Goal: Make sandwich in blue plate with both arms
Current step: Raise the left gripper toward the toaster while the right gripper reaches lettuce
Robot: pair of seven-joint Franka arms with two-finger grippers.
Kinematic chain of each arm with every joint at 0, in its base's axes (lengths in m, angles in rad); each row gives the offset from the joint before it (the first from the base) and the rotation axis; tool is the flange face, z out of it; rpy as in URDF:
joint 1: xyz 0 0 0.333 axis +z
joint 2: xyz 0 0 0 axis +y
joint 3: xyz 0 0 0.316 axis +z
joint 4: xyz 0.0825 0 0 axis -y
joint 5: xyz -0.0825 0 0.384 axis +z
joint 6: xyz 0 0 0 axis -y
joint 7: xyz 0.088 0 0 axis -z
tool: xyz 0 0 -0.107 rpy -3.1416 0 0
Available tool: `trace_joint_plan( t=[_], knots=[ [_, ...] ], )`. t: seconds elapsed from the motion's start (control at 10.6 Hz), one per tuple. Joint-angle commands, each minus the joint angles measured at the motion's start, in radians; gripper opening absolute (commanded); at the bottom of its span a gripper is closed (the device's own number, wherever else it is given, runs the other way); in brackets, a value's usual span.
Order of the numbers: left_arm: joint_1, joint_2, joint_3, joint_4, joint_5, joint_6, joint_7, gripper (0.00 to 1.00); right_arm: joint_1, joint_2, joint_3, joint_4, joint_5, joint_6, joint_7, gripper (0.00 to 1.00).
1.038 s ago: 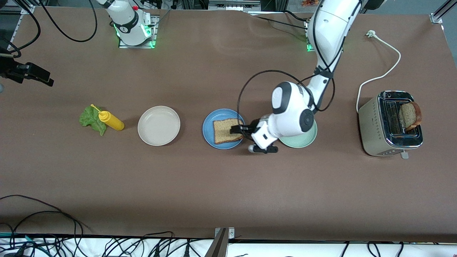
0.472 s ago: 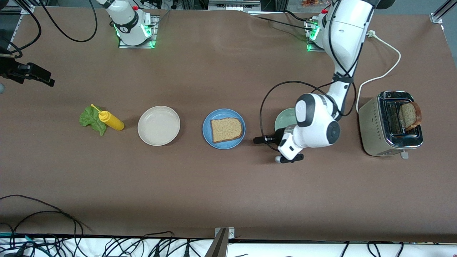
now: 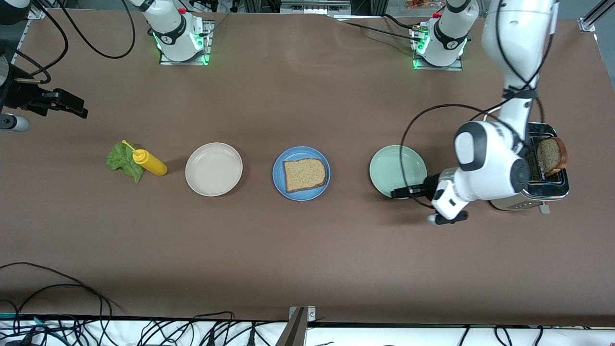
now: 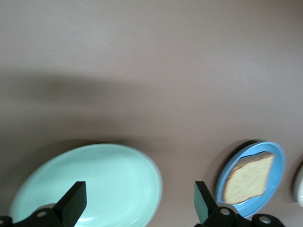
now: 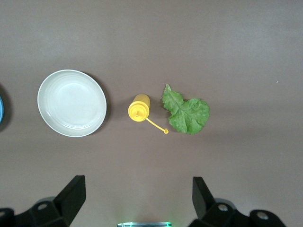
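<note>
You have one slice of bread [image 3: 304,174] lying flat in the blue plate [image 3: 279,168], which sits mid-table between the beige plate [image 3: 214,169] and the pale green plate [image 3: 391,163]. The second slice [image 3: 550,155] stands upright in a slot of the toaster [image 3: 504,158] at the left arm's end of the table. The lettuce leaf [image 3: 122,161] lies on the table at the right arm's end, with the yellow squeeze bottle [image 3: 150,163] just beside it, between the leaf and the beige plate; the bottle's open cap reaches over the leaf.

Your left gripper [image 3: 402,192] hangs over the edge of the pale green plate that is nearer the front camera, with the wrist and forearm covering part of the toaster. In the left wrist view its fingers [image 4: 72,204] stand wide apart with nothing between them; the pale green plate [image 4: 118,179] lies below them and the blue plate [image 4: 277,156] with its bread [image 4: 248,177] shows farther off.

Your right gripper [image 3: 67,105] is up in the air over the right arm's end of the table, farther from the front camera than the lettuce. In the right wrist view its fingers [image 5: 71,196] are also spread wide and empty, looking down on the beige plate [image 5: 72,103], the bottle [image 5: 139,108] and the lettuce [image 5: 186,111].
</note>
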Motion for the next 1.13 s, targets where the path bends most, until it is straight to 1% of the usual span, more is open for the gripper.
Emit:
trace_joint_plan(
  t=[0.0, 0.19, 0.38, 0.47, 0.57, 0.75, 0.85, 0.94, 1.04],
  knots=[
    [0.073, -0.125, -0.007, -0.050, 0.200, -0.088, 0.076, 1.00, -0.001, 0.011, -0.002, 0.013, -0.016, -0.003, -0.134, 1.00],
    [0.101, -0.175, -0.007, -0.049, 0.355, -0.114, 0.119, 1.00, -0.018, 0.075, -0.016, 0.019, -0.015, 0.011, -0.250, 1.00],
    [0.121, -0.240, -0.011, -0.033, 0.481, -0.186, 0.124, 1.00, -0.029, 0.153, -0.019, 0.022, -0.004, 0.018, -0.426, 1.00],
    [0.121, -0.275, -0.013, -0.030, 0.523, -0.221, 0.122, 1.00, -0.044, 0.185, -0.031, 0.022, -0.010, 0.056, -0.471, 1.00],
    [0.123, -0.296, -0.013, -0.012, 0.532, -0.261, 0.121, 1.00, -0.062, 0.216, -0.033, 0.022, -0.012, 0.099, -0.544, 1.00],
    [0.145, -0.320, -0.014, 0.063, 0.546, -0.383, 0.121, 1.00, -0.090, 0.296, -0.033, 0.022, -0.010, 0.120, -0.699, 1.00],
    [0.155, -0.338, -0.031, 0.092, 0.595, -0.428, 0.122, 1.00, -0.107, 0.329, -0.033, 0.022, -0.015, 0.164, -0.709, 1.00],
    [0.190, -0.365, -0.078, 0.106, 0.638, -0.444, 0.121, 1.00, -0.122, 0.378, -0.033, 0.021, -0.016, 0.199, -0.748, 1.00],
    [0.208, -0.393, -0.111, 0.108, 0.667, -0.452, 0.121, 1.00, -0.137, 0.421, -0.033, 0.021, -0.013, 0.228, -0.797, 1.00]
  ],
)
